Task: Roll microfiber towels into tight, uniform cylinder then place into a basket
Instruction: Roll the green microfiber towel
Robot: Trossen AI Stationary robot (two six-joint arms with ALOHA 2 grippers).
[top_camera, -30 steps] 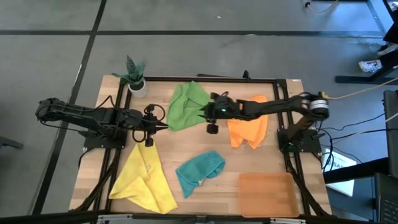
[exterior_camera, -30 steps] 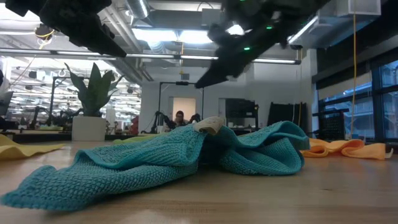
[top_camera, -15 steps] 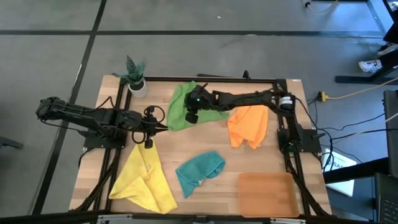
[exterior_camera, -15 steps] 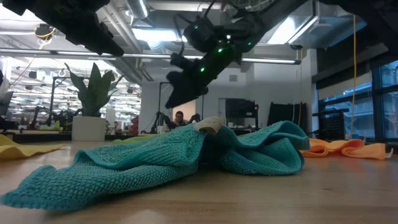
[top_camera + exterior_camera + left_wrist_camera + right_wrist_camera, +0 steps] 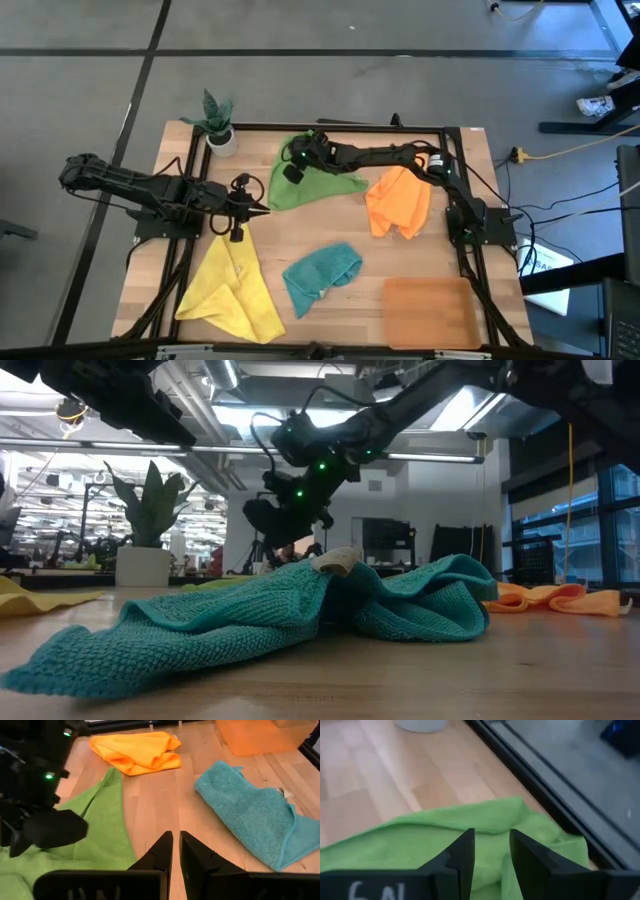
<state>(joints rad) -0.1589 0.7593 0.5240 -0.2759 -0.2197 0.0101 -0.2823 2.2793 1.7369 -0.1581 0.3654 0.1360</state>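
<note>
We find the right gripper (image 5: pixel 490 852) stretched across to the far middle of the table, poised over the green towel (image 5: pixel 305 172) near its far edge. Its fingers stand parted with a clear gap, and nothing lies between them. Green cloth fills the space just ahead of the tips; we cannot tell whether they touch it.

The left gripper (image 5: pixel 174 852) waits at the left, just beside the green towel's left edge, its fingers drawn nearly together on nothing.

In our judgement the step in hand is the first reach for the green towel; no towel is rolled yet. The next move calls for the right gripper to come down on the far edge and pinch it. The cloth then needs flattening before a tight roll can begin.

The green towel lies crumpled, its long axis running roughly left to right, with a tapering corner pointing right toward the orange towel (image 5: pixel 398 202). The orange towel lies bunched just right of it. The teal towel (image 5: pixel 320 276) sits near centre and the yellow towel (image 5: pixel 235 287) at the near left. The basket (image 5: pixel 430 312) stands at the near right, with nothing in it. A plant pot (image 5: pixel 220 138) occupies the far left corner.
</note>
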